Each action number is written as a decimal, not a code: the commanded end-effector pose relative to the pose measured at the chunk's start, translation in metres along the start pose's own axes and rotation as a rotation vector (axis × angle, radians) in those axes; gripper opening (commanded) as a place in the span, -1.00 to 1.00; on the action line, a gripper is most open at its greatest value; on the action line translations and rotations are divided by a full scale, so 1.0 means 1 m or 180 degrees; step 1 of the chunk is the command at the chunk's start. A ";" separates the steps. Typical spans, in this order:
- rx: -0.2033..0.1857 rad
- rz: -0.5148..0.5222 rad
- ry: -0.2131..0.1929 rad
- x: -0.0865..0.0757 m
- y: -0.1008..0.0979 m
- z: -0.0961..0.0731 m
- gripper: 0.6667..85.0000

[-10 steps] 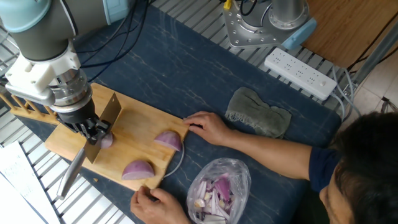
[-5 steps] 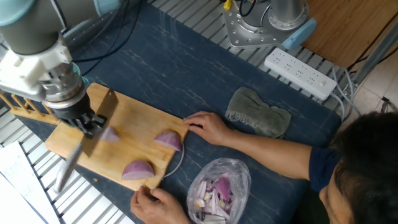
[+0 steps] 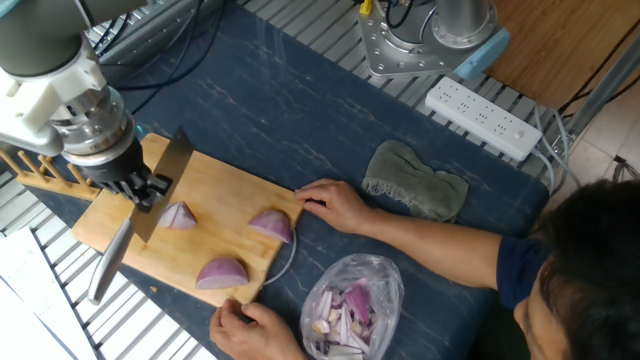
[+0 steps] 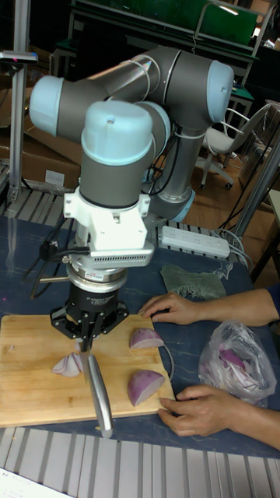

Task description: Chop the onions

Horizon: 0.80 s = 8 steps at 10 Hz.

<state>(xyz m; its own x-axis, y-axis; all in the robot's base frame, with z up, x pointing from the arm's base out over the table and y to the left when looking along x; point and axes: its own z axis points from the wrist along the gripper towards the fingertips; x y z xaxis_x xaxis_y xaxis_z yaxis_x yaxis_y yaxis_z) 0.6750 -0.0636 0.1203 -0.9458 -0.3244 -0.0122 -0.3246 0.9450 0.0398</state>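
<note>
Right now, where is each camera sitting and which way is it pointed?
Fixed view: high above the table, looking down on the cutting board; shows the arm's wrist, the tool and the knife.
Tall fixed view: low at the table's edge, facing the whole arm and tool.
Both show board, knife, onions and the person's hands.

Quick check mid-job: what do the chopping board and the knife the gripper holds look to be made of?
The pale rectangular chopping board looks like light wood, matte, with faint grain. The knife has a flat blade with a dull metallic sheen, likely steel, and its rounded handle gleams silver-grey, probably metal too. The gripper is clamped on it.
</note>
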 end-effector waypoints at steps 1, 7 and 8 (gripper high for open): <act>0.0165 0.0023 0.0149 0.017 -0.009 -0.015 -0.99; 0.0134 -0.0055 0.0147 0.024 0.006 -0.022 -0.99; 0.0149 -0.0065 0.0148 0.024 0.007 -0.021 -0.99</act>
<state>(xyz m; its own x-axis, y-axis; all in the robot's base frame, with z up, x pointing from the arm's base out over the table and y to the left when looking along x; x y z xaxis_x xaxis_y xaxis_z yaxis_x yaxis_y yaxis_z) 0.6537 -0.0703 0.1391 -0.9425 -0.3324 0.0337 -0.3328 0.9430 -0.0084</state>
